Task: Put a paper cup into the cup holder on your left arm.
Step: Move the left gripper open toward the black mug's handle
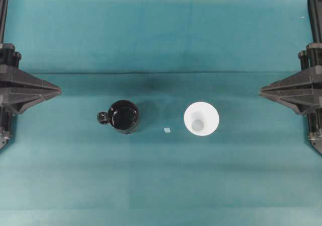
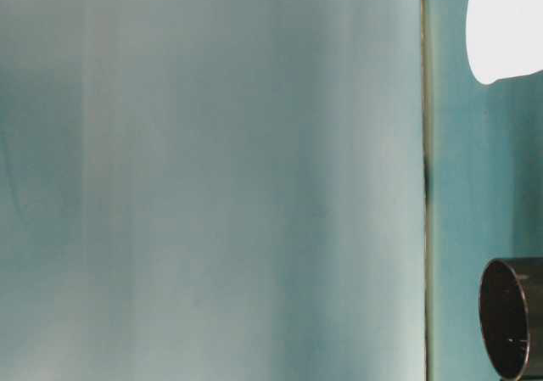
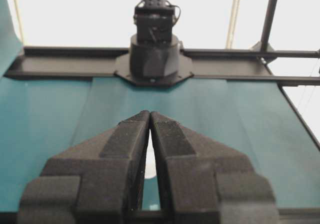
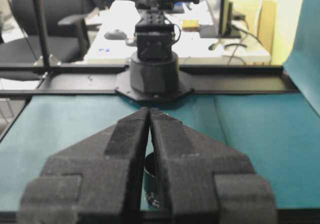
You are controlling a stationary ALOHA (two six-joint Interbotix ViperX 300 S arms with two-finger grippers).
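The white paper cup (image 1: 201, 119) stands upright, right of the table's middle. The black cup holder (image 1: 124, 116) stands left of the middle, mouth up, its small knob (image 1: 102, 117) on the left side. My left gripper (image 1: 58, 90) hovers at the left edge, shut and empty, well apart from the holder. My right gripper (image 1: 261, 91) mirrors it at the right edge, shut and empty. In the left wrist view the tips (image 3: 150, 113) touch, and the cup (image 3: 149, 164) shows through the slit. In the right wrist view the tips (image 4: 150, 110) touch, with the holder (image 4: 150, 179) behind them.
A tiny white paper scrap (image 1: 167, 130) lies between holder and cup. The teal cloth (image 1: 161, 185) covers the table. The opposite arm's base (image 3: 155, 59) and a black rail (image 3: 65, 67) stand at the table's far edge. The table-level view shows the cup (image 2: 509, 25) and holder (image 2: 513, 330).
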